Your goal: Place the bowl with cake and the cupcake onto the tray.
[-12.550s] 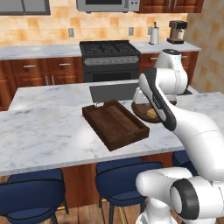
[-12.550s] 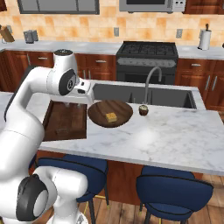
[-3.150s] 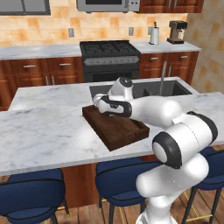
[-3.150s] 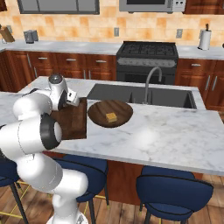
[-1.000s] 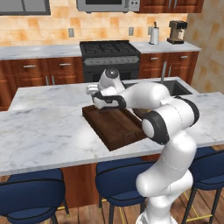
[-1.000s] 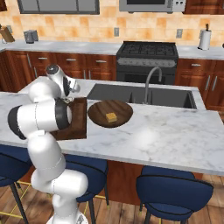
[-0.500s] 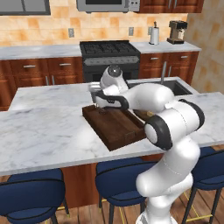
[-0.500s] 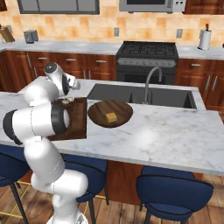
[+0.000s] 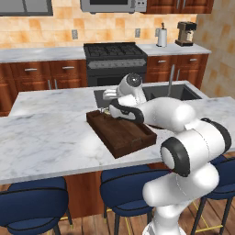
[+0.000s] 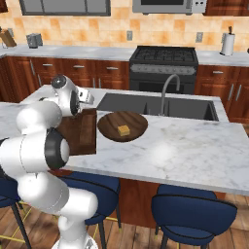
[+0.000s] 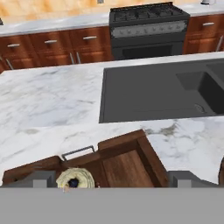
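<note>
1. The claw [image 11: 111, 186] stands wide open and grips nothing; in the hand view its two grey fingertips [image 11: 41, 179] sit far apart at the bottom, over the far end of the tray [image 11: 127, 168].
2. The cupcake [image 11: 75, 178] sits at the bottom of that view, just inside the left fingertip, by the tray's end rim and small metal handle [image 11: 78, 152]. It looks already set on the tray, though its base is cut off by the view's edge, so this is a judgement.
3. The bowl [image 10: 122, 126] with its yellow cake square [image 10: 123, 130] rests on the bench [image 10: 185, 141], off the tray, just beside the tray's edge nearest the sink [image 10: 155, 104].
4. The relation the coming move turns on: in the right base view the bowl lies at about 3 o'clock from the claw [image 10: 90, 101], beyond the tray's long side. It is near, but not under the open fingers.
5. In the left base view the tray [image 9: 120, 132] runs long from 10 o'clock to 4 o'clock, and the claw [image 9: 106, 98] hangs over its 10 o'clock end; the arm hides the bowl there.
6. The bowl is nearly as wide as the tray, so it probably calls for a rim grasp on the near side, then a short carry toward 9 o'clock, clear of the cupcake.
</note>
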Controlling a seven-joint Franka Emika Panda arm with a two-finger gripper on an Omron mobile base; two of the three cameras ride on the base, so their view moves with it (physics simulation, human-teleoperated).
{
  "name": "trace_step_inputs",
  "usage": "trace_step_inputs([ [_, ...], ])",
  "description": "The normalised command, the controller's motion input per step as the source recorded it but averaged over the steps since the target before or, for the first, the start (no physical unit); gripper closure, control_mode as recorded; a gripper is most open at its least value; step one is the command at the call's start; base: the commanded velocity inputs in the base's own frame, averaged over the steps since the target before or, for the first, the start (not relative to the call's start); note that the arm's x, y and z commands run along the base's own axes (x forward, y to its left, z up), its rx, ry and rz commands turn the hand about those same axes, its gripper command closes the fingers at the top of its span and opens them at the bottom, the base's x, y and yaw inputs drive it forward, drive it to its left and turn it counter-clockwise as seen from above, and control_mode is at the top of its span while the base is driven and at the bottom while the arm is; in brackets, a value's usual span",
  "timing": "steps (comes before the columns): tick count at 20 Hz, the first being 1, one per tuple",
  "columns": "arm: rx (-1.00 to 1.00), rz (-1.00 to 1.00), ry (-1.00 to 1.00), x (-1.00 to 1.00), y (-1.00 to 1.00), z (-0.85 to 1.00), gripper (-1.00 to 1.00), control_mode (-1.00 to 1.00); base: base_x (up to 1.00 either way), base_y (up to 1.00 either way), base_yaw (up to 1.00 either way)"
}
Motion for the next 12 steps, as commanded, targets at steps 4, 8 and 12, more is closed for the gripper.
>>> trace_step_inputs([
  [4,0.00,0.00,-0.07,-0.49,-0.45,0.02,-1.00,-1.00,0.00,0.00,0.00],
  [8,0.00,0.00,-0.08,-0.54,-0.42,0.09,-1.00,-1.00,0.00,0.00,0.00],
  [12,0.03,0.00,-0.04,-0.46,-0.51,0.04,-1.00,-1.00,0.00,0.00,0.00],
])
